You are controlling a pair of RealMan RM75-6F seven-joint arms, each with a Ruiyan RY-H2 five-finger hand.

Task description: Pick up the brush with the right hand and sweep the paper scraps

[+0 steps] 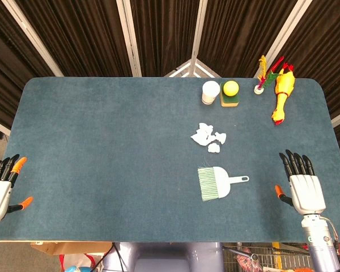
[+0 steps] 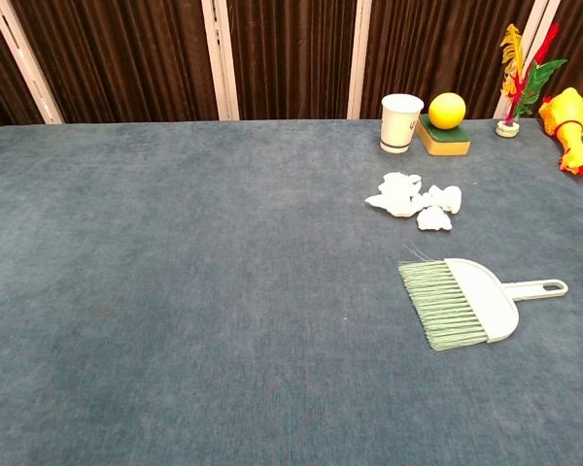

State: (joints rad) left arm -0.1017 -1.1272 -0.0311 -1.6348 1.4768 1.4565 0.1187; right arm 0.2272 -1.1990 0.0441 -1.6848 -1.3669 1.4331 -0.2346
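The brush [image 1: 218,183] lies flat on the blue-grey table [image 1: 102,147], right of the middle and toward the near edge, with its pale green bristles fanned out to the left and its slim white handle pointing right; the chest view shows the same brush [image 2: 471,301] with the bristles splayed toward the near left. Just beyond it, on the far side, sits a small cluster of white paper scraps [image 1: 208,137], close to the bristles but apart from them, and the chest view shows the paper scraps [image 2: 414,202] as several crumpled bits bunched together. The right hand [image 1: 304,184] hovers over the near right of the table, well apart from the brush handle, palm down with its dark-tipped fingers stretched forward and slightly apart, holding nothing. The left hand [image 1: 0,187] hovers at the near left edge, far from everything else, likewise flat with its fingers spread and nothing in them. Neither hand shows in the chest view. Along the far edge, right of the middle, stands a white paper cup [image 1: 210,92], and just beside it on the right a yellow ball [image 1: 230,87] sits on a green and yellow sponge [image 1: 230,100]. Further right is a small feathered shuttlecock toy [image 1: 263,76] with red, yellow and green plumes, and next to it, nearest the far right corner, lies a yellow rubber chicken [image 1: 281,93].
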